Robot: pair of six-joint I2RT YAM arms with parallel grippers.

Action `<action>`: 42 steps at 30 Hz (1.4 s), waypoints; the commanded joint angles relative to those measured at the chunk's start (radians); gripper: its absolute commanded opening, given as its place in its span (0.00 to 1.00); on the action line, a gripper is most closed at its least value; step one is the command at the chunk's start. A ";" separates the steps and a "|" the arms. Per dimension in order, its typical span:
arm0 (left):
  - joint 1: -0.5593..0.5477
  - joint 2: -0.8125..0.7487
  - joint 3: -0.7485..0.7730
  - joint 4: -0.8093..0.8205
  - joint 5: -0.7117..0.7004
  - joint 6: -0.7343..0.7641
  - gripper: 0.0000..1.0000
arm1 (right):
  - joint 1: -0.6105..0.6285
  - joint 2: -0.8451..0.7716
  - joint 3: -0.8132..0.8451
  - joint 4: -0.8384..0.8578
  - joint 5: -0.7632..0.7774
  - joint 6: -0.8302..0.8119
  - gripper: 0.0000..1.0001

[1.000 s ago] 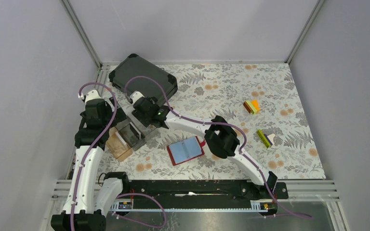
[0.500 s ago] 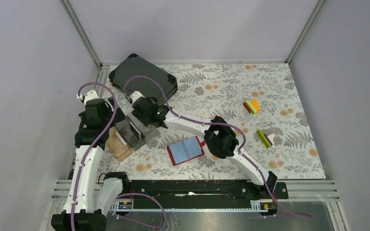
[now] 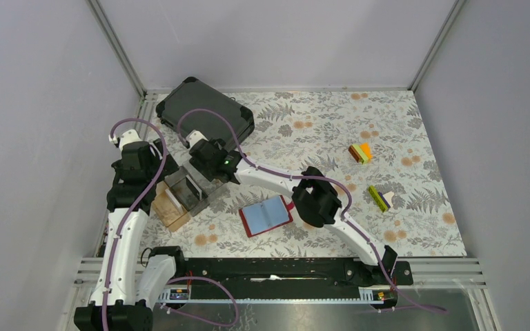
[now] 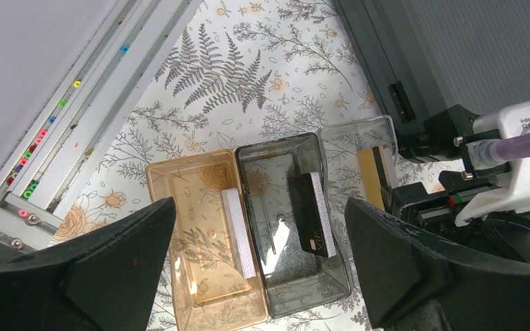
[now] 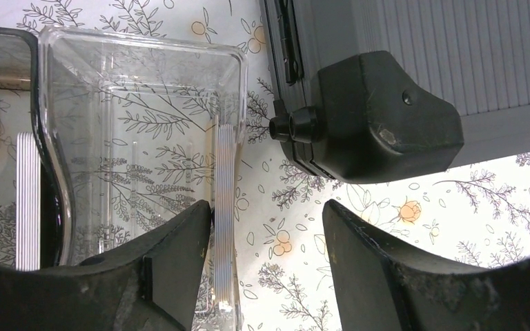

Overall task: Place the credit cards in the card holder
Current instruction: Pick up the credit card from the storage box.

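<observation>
**Pinch a gold card alone, not the box wall**

The floral-patterned bench [image 3: 386, 124] carries a large dark hard-shell case [image 3: 203, 110] at its far left corner. Just in front of the case sits a clear plastic box of three compartments [image 4: 276, 141]. Well apart from the box, nearer the middle, lies the small red folding card holder [image 3: 288, 204]. It is open, with a blue panel showing inside; whether that is a card I cannot tell. The credit cards stand on edge in the box:

- a stack of cards [image 4: 238, 231] in the amber compartment
- a stack of dark cards [image 4: 310, 214] in the smoky middle compartment
- a thick stack of gold cards [image 4: 369, 172] in the clear compartment, against the wall facing the case

The step in hand looks like lifting out a gold card. The left fingers [image 4: 110, 269] hang spread wide above the box, holding nothing. The right fingers [image 5: 172, 276] are partly spread and empty. One is inside the clear compartment, touching or just beside what looks like the stack's edge. The other is outside the wall, near the case's corner.

Closing from here would likely clamp wall and stack together, so the outer finger should come inside the wall first. The lift should then go straight up with a firm pinch, since the card looks thin and slick. The left fingers could steady the box meanwhile.
</observation>
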 commanded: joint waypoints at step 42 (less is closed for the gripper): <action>0.006 -0.003 0.009 0.031 0.025 0.004 0.99 | 0.009 -0.001 0.093 -0.047 0.001 -0.031 0.70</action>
